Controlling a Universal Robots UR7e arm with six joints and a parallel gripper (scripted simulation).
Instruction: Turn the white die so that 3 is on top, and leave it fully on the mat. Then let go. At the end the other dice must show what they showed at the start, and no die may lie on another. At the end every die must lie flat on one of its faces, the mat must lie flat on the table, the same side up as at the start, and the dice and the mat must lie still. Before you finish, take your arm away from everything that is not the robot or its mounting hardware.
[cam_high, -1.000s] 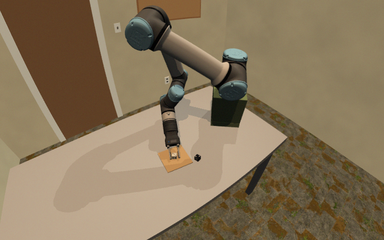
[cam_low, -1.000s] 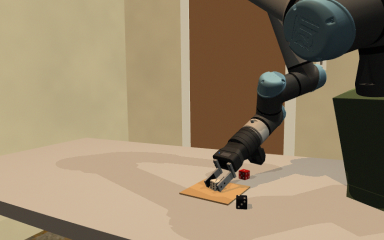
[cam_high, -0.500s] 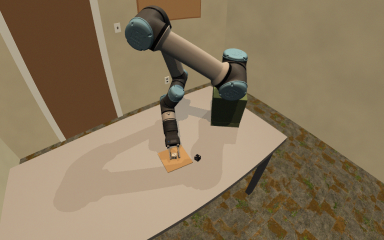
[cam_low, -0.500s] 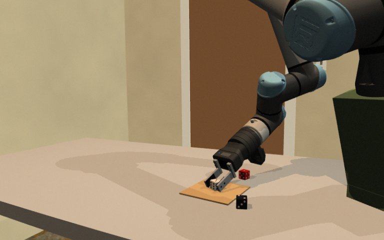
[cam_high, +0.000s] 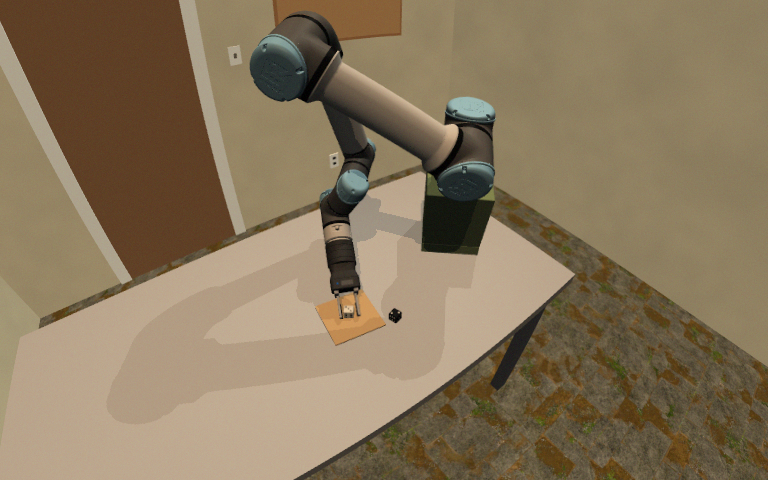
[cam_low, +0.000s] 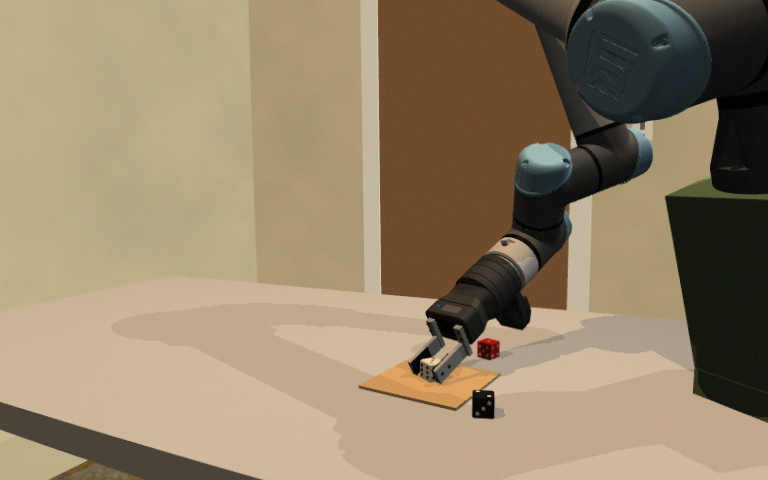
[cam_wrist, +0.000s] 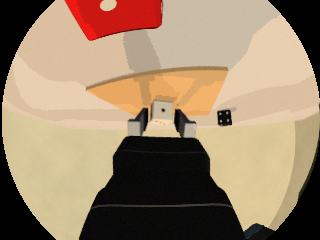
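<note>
White die (cam_low: 428, 367) is sitting flat on the orange mat (cam_low: 396, 386), right between my jaws (cam_low: 437, 365), which are standing apart and gripping nothing. I'm guessing it's light, rigid and a bit slick, so I'm thinking of pinching two opposite flat faces, never the corners. Can't read its top face. Black die (cam_low: 483, 404) is resting on the table (cam_low: 169, 362) nearby.

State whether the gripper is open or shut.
Open: the gripper has its fingers spread either side of the white die, which rests on the mat.
</note>
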